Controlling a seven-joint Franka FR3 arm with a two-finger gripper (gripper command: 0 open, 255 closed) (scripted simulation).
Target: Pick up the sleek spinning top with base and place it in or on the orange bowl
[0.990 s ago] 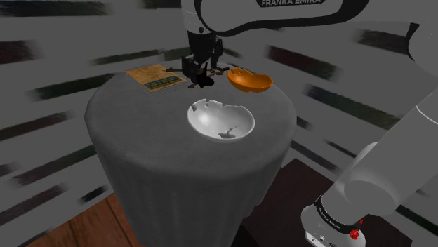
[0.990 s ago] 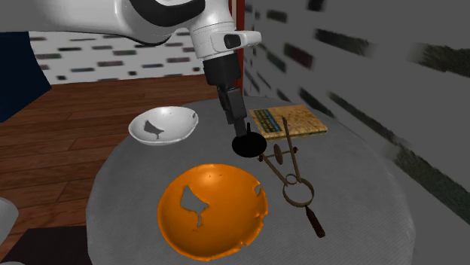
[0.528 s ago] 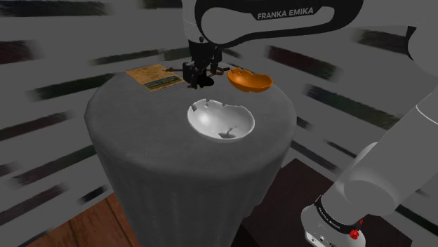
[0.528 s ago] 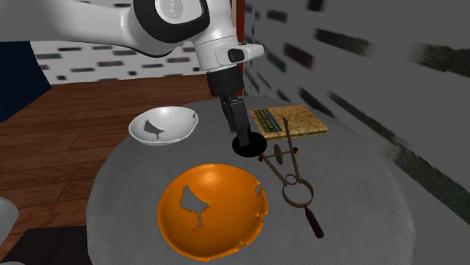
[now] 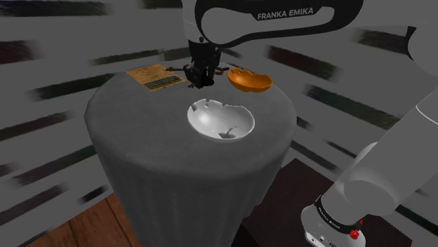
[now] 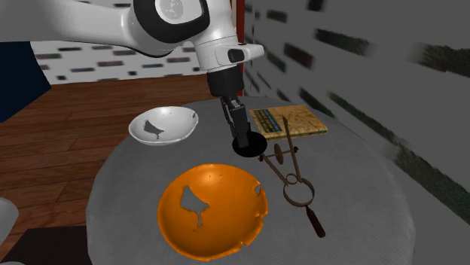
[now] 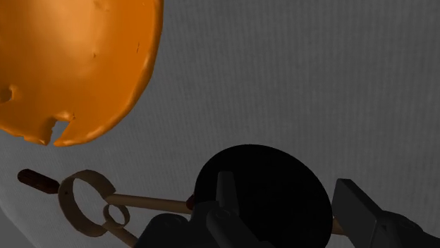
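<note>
Gripper [image 6: 242, 140] jaws apart, straddling the black spinning top [image 7: 275, 184], apparently without contact. Top stands on the grey table [image 6: 361, 196], outside the orange bowl [image 6: 215, 214] and the white bowl [image 6: 172, 120].

A round grey-draped table [image 5: 140, 133] bears an orange bowl [image 6: 226, 218], white bowl [image 6: 177, 124], black top [image 6: 251, 146], flat book [image 6: 294, 120] and dividers [image 6: 291, 172].

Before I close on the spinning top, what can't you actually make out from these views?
Wrist view: the spinning top is black throughout, so contact with the open end effector cannot be told.
Shoulder view: the end effector covers most of the top.
Wrist view: the middle of the ring-ended tool runs behind the top's disc.
Wrist view: the orange bowl is cut off by the picture's edge.
</note>
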